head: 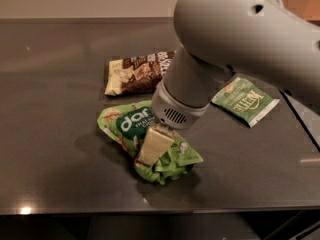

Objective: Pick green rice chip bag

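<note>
We start at the gripper point(155, 153). It slants down from the wrist onto the lower half of the green rice chip bag point(131, 125), near the front edge of the table point(50, 114). One cream finger point(152, 145) shows, lying flat against the foil. Its partner is hidden behind it, under the wrist housing. The foil is bunched into folds on both sides of that finger, so we judge the jaws to be pinching the bag's crumpled lower half rather than standing spread above it.

The bag is not off to one side of the jaws but directly under and around them. As we see it, its long axis runs from about 10 o'clock to about 4 o'clock. The dark label end is already lifted off the table toward 10 o'clock from the grip, and the crushed end puffs out toward 5 o'clock. Because the hold sits off-centre, we expect the label end to droop as the lift goes on — the move that remains is simply straight up.

Farther out, the brown-and-cream bag point(132, 74) lies at about 12 o'clock, near but apart from the green bag. The small Kettle packet point(245, 100) sits well apart at about 2 o'clock, beyond the arm point(240, 29).
</note>
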Controlling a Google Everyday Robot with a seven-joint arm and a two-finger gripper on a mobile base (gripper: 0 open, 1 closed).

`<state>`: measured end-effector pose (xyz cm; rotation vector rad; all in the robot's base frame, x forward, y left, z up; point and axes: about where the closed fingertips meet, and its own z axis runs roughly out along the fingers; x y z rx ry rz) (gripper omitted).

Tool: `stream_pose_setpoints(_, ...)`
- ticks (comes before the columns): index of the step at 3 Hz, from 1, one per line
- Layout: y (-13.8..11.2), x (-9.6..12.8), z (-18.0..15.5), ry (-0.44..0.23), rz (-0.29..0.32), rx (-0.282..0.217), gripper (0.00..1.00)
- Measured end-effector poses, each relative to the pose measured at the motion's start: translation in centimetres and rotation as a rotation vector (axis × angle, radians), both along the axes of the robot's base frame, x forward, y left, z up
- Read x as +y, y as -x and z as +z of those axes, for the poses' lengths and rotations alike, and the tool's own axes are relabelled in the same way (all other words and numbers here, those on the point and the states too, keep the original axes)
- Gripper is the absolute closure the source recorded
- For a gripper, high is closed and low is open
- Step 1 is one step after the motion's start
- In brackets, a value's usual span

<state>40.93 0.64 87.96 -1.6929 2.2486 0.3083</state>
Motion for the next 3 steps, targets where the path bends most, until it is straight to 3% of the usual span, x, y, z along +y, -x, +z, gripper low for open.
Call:
stream_pose_setpoints(1, -0.8, -0.9, 2.5, -0.061, 0.039, -0.013, 1.0)
stream_pose_setpoints(3, -2.1, -1.5, 9.4, -0.179, 0.218, -0.064, 1.0)
